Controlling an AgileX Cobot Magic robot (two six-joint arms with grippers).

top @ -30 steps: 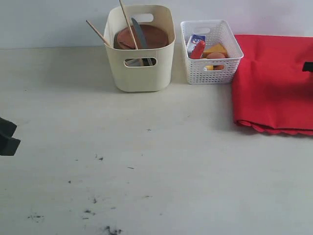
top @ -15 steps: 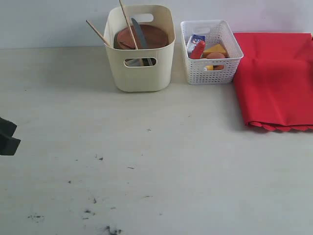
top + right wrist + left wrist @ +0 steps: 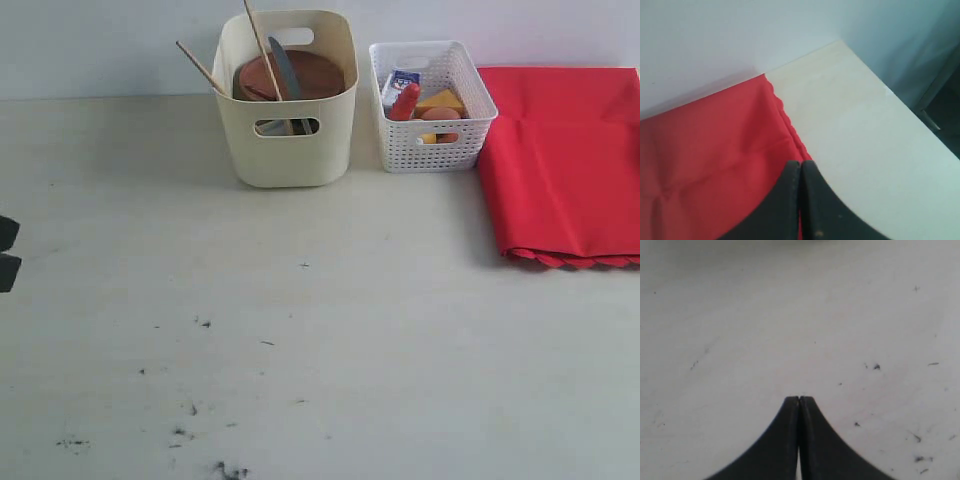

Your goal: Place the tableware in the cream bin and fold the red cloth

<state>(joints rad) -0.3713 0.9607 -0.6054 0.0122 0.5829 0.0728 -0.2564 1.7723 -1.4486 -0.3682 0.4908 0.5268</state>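
The cream bin (image 3: 290,150) stands at the back of the table and holds the brown plate (image 3: 312,72), the steel knife (image 3: 282,62) and the wooden chopsticks (image 3: 260,40), which stick out of its top. Cup, bowl and spoon are hidden. The red cloth (image 3: 565,150) lies folded flat at the back right, its scalloped edge (image 3: 572,262) toward the front. My left gripper (image 3: 799,399) is shut over bare table; only its tip (image 3: 5,255) shows at the exterior view's left edge. My right gripper (image 3: 800,164) is shut well above the red cloth (image 3: 710,160) near its scalloped edge.
A white lattice basket (image 3: 430,145) with food items and a carton stands between the bin and the cloth. The right wrist view shows the table's corner (image 3: 840,47) and side edge (image 3: 920,125) close beside the cloth. Dark specks (image 3: 200,323) mark the tabletop.
The cloth's front edge has drawn back and now lies flat. The right gripper has left the exterior view. The left gripper has slid further off the left edge.
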